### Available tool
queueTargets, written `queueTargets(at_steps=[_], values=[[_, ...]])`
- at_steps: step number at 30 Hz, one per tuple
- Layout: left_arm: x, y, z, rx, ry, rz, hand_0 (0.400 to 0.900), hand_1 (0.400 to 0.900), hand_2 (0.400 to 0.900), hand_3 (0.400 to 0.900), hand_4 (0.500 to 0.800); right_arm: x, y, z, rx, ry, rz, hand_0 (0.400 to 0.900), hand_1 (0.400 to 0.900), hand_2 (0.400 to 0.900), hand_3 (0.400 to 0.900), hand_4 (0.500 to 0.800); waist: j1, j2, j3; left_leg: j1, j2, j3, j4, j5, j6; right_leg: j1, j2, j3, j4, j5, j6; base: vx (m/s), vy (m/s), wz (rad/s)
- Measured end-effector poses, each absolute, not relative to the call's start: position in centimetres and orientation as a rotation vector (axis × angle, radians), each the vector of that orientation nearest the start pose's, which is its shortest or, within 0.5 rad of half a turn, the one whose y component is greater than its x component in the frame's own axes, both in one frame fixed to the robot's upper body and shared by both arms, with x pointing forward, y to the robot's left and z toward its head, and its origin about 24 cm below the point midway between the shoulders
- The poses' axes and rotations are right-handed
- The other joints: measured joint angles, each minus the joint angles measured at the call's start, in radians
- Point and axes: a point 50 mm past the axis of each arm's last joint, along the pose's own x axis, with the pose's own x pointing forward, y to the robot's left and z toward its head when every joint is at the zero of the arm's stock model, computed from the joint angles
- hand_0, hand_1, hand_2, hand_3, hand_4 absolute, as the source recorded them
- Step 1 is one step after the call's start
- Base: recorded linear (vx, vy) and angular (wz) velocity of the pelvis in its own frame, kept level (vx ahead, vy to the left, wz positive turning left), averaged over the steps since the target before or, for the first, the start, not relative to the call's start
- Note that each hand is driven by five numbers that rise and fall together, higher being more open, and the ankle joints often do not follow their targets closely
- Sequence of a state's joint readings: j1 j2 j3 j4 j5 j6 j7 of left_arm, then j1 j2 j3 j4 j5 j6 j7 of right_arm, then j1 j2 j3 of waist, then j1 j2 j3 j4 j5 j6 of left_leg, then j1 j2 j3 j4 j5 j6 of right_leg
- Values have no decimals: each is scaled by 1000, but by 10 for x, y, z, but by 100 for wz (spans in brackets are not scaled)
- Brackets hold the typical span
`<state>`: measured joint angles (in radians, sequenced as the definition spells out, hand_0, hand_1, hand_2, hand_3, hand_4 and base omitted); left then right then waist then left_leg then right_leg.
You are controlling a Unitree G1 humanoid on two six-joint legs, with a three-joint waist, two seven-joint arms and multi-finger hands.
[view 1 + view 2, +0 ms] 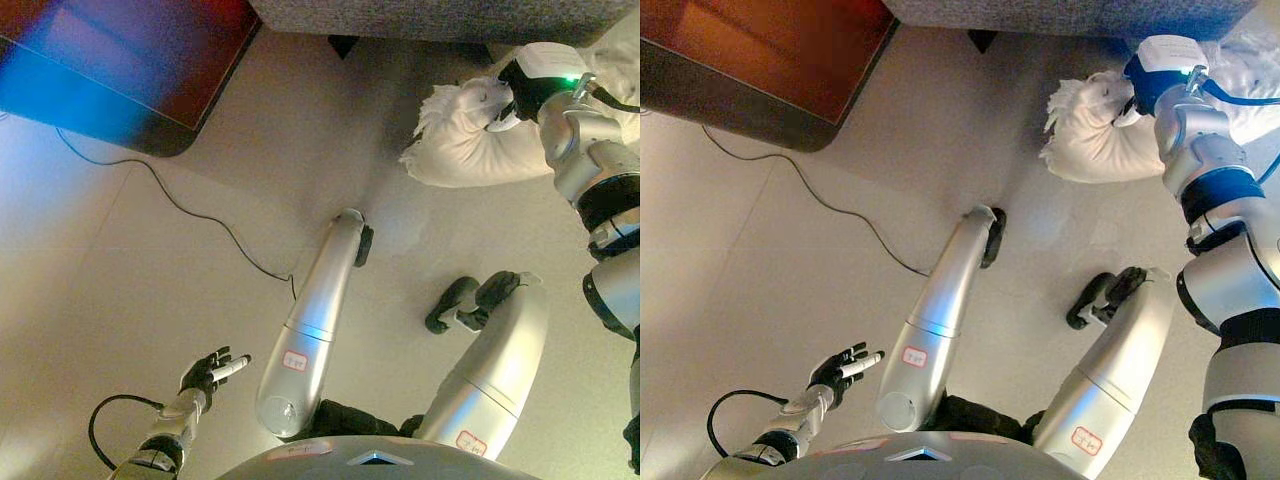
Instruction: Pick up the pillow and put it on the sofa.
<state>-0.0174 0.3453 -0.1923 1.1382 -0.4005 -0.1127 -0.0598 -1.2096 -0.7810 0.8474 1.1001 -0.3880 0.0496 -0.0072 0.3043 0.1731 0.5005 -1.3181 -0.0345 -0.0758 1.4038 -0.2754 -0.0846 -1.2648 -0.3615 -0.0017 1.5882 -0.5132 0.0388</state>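
Observation:
A white, crumpled pillow (460,140) is at the upper right, just in front of the grey sofa's (430,18) lower edge. My right hand (517,88) comes in from the right and is closing on the pillow's upper right part, its dark fingers sunk into the cloth. Whether the pillow rests on the floor or hangs above it I cannot tell. The pillow also shows in the right eye view (1090,135). My left hand (210,372) is at the lower left, open and empty, fingers spread above the pale floor.
A dark red-brown piece of furniture (130,60) fills the upper left corner. A thin black cable (180,205) runs from it across the floor towards the middle. More white cloth (622,45) shows at the far right by the sofa.

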Motion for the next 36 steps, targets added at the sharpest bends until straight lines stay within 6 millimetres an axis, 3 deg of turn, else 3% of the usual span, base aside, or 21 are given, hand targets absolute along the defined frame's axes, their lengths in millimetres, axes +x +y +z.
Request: queueTargets(at_steps=[7, 12, 16, 17, 23, 27, 36], values=[[123, 262, -140, 36, 995, 176, 900, 900, 900, 900, 800, 401, -284, 210, -1610, 183, -119, 400, 400, 400, 400, 500, -9, 10, 3, 3, 20, 19, 25, -5, 7, 4, -2, 10, 27, -2, 4, 18, 0, 1], [117, 263, -141, 26, 1014, 193, 900, 900, 900, 900, 800, 396, -289, 188, -1593, 223, -81, 400, 400, 400, 400, 500, -30, 14, 5, 59, 53, 42, 7, -5, 20, 62, -7, 11, 9, -7, 11, 52, 14, -4], [117, 264, -141, 20, 1017, 200, 900, 900, 900, 900, 800, 389, -294, 164, -1592, 276, -41, 400, 400, 400, 400, 500, -34, 13, 5, 159, 71, 59, -119, -2, 24, 157, 3, -16, -117, 8, 21, 25, 26, -11], [118, 263, -141, 18, 1020, 199, 900, 900, 900, 900, 800, 389, -293, 163, -1590, 275, -34, 400, 400, 400, 400, 500, -40, 14, 4, 180, 72, 61, -155, 4, 30, 179, -1, -30, -156, 27, 9, 54, 22, -13], [120, 261, -141, -5, 1048, 201, 900, 900, 900, 900, 800, 382, -283, 130, -1550, 312, 85, 400, 400, 400, 400, 500, -51, -2, -3, 489, 83, 89, -558, 141, 33, 474, -29, -161, -535, 162, 18, 140, -19, -6], [116, 273, -139, 4, 1075, 235, 900, 900, 900, 900, 800, 369, -274, 101, -1470, 333, 208, 400, 400, 400, 400, 500, -50, -64, -70, 712, 83, 108, -797, 202, 25, 692, -34, -243, -749, 221, 33, 154, -36, -4], [111, 273, -141, 8, 1147, 243, 900, 900, 900, 900, 800, 360, -261, 99, -1394, 294, 354, 400, 400, 400, 400, 500, -55, -116, -199, 1079, 88, 122, -1131, 254, 20, 1083, 28, -347, -1135, 313, 75, 141, -18, -2]])
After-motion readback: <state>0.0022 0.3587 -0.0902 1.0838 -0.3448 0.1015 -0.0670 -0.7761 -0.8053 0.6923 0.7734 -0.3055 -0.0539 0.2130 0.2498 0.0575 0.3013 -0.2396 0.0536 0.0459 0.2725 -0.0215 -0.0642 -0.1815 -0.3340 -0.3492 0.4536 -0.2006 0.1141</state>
